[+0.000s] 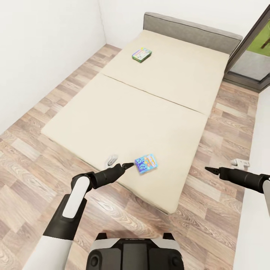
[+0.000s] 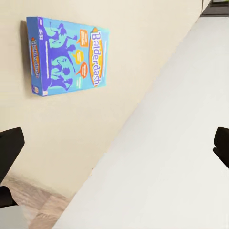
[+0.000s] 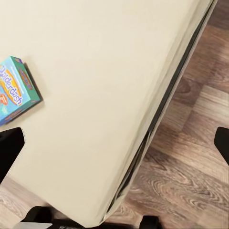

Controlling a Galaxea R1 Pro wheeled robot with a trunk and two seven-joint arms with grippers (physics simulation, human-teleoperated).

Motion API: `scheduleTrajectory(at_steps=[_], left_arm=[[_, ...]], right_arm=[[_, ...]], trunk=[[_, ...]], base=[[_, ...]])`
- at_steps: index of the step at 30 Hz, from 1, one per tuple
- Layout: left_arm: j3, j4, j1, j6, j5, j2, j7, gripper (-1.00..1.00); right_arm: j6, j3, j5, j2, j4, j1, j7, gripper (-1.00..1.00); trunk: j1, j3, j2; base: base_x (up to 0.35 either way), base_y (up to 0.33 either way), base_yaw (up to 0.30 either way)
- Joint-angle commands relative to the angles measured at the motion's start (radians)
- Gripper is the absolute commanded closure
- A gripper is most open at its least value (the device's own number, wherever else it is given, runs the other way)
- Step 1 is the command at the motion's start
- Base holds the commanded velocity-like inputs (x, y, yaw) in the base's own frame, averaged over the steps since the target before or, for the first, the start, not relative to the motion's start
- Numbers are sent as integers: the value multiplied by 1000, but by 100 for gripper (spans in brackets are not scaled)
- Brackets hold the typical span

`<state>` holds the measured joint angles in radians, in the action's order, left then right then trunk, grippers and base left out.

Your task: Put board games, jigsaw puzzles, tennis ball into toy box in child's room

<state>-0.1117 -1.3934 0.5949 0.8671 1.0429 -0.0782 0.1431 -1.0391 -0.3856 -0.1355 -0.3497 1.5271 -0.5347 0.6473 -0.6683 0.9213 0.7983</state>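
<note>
Both board games lie untaken on the bed (image 1: 112,123), the blue Balderdash box (image 1: 146,163) just beside the left gripper (image 1: 131,164), the green-edged box (image 1: 141,54) near the headboard, both grippers' fingers spread wide and empty.

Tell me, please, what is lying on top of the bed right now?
Two board games lie flat on the beige bed: a blue board game near the foot edge, beside the left tool, and a green-edged board game nearer the headboard. Anything under the boxes is covered.
</note>
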Motion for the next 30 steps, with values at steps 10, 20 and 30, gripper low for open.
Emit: scheduleTrajectory(at_steps=[10, 20, 30], left_arm=[[2, 0, 0, 3, 12, 0, 8, -100], [3, 0, 0, 3, 12, 0, 7, -100], [3, 0, 0, 3, 11, 0, 10, -100]], right_arm=[[-8, -1, -7, 0, 1, -1, -2, -100], [-8, -1, -6, 0, 1, -1, -3, -100], [-8, -1, -5, 0, 1, -1, -3, -100]], trunk=[[0, 1, 1], [0, 1, 1], [0, 1, 1]], base=[[0, 267, -170], [0, 301, -255], [0, 168, -274]])
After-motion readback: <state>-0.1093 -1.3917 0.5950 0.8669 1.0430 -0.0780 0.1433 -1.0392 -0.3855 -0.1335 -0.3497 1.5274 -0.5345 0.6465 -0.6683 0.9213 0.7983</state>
